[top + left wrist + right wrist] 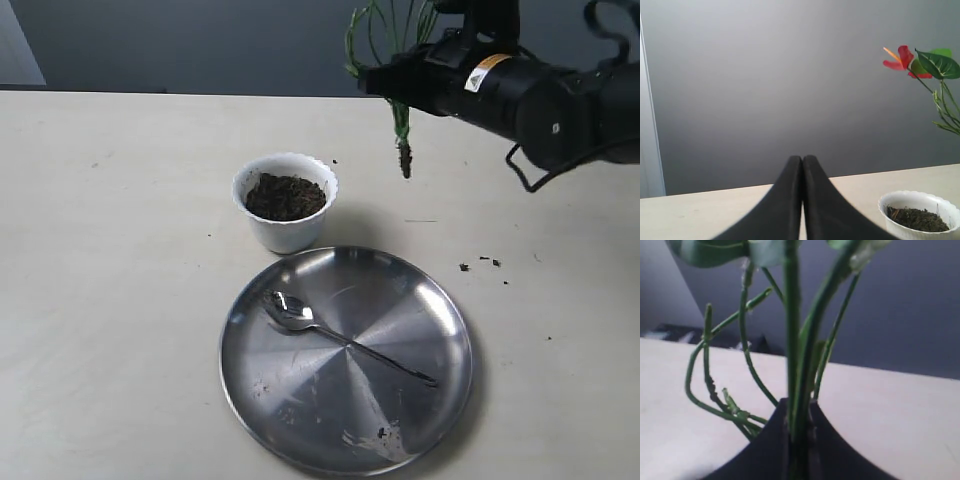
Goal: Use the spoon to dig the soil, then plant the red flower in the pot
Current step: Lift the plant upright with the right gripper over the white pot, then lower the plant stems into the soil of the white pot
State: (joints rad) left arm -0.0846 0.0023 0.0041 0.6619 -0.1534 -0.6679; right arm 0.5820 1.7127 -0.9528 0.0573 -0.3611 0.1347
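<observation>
Above the table (120, 250), my right end effector (400, 85) clamps the red flower (404, 140) by its stems, root end dangling beside the pot (286, 202), so I should stay upright, centre over the soil (285, 197), then lower slowly.

The table (110, 300) is wide and has a pale cream top with a matte surface. Small dark crumbs (480, 263) lie scattered on it at the right side, and some tiny specks are also on the left part. Behind the far edge of the table stands a plain grey wall (200, 45), smooth and without any decoration. At the far left, a lighter, almost white vertical panel (18, 45) meets the wall. The light is soft and even, and it falls from above, so shadows on the table are short and faint.
</observation>
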